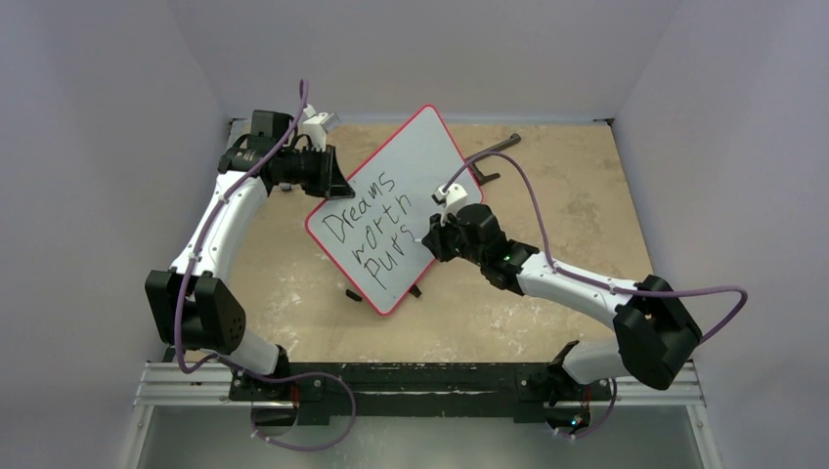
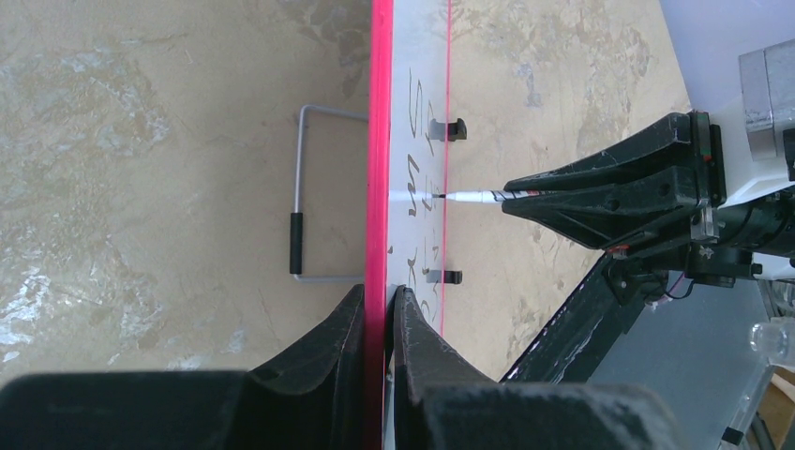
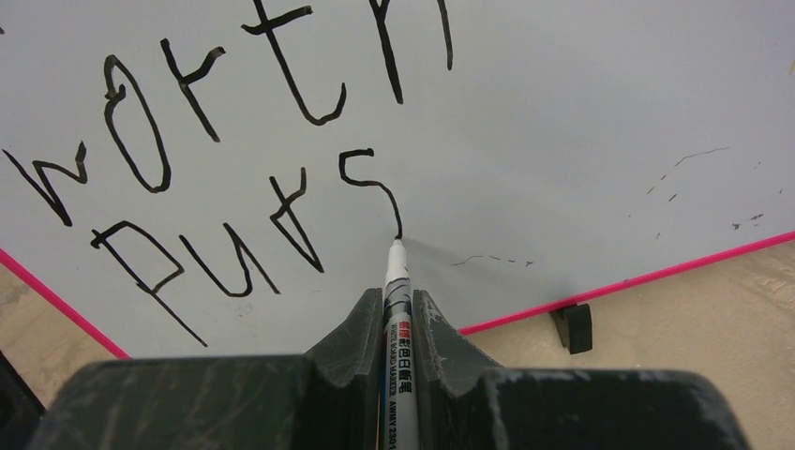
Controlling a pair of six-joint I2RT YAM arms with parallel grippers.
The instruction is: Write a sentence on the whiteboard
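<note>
Right wrist shows us our right gripper clamping a marker, tip on the whiteboard at the sentence's last letter; left gripper pinches its rim.

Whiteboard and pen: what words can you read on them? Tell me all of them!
"Dreams": top line on the whiteboard, in black handwriting.
"worth": second line on the whiteboard.
"Purs": third line on the whiteboard, ending right at the tip of the marker.
Print on the marker's barrel: too small to read for sure.
</note>
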